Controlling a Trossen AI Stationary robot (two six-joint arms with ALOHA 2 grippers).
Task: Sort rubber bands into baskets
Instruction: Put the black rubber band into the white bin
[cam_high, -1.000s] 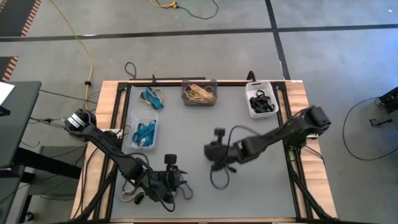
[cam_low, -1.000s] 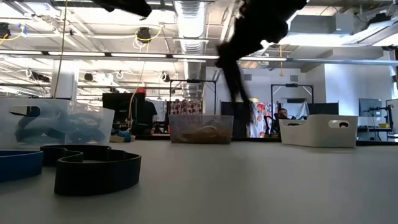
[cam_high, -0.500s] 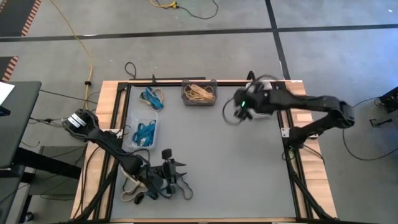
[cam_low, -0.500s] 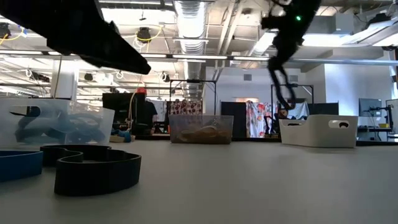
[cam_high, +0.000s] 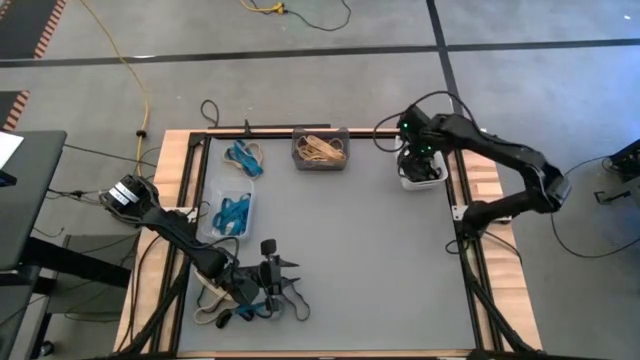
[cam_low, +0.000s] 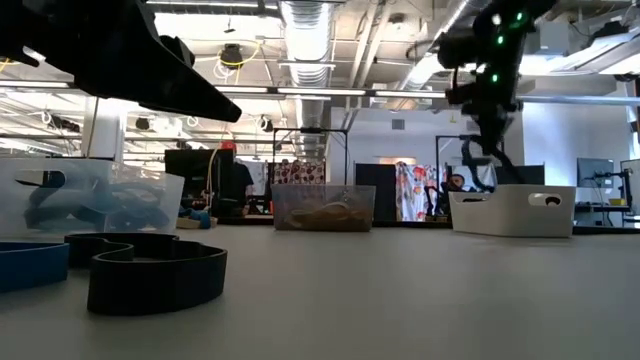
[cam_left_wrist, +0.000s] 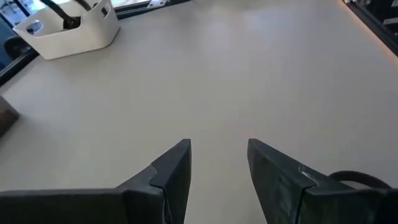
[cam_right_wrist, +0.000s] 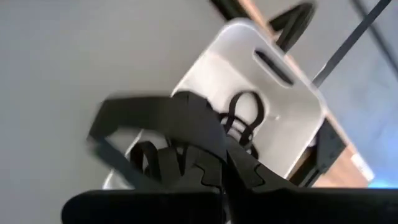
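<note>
Three small rectangular plastic baskets on the grey table (cam_high: 350, 250): one clear basket (cam_high: 226, 212) holding blue rubber bands (cam_high: 233, 213); one dark grey basket (cam_high: 321, 149) holding tan rubber bands (cam_high: 320, 150); one white basket (cam_high: 421, 172) holding black rubber bands (cam_right_wrist: 239, 118). Loose blue bands (cam_high: 243, 156) lie beside the dark grey basket. Right gripper (cam_high: 420, 150), clenched on one black rubber band (cam_right_wrist: 155, 124), hangs over the white basket. Left gripper (cam_left_wrist: 217, 158), fingers parted, holds nothing, low at the near left among loose bands.
</note>
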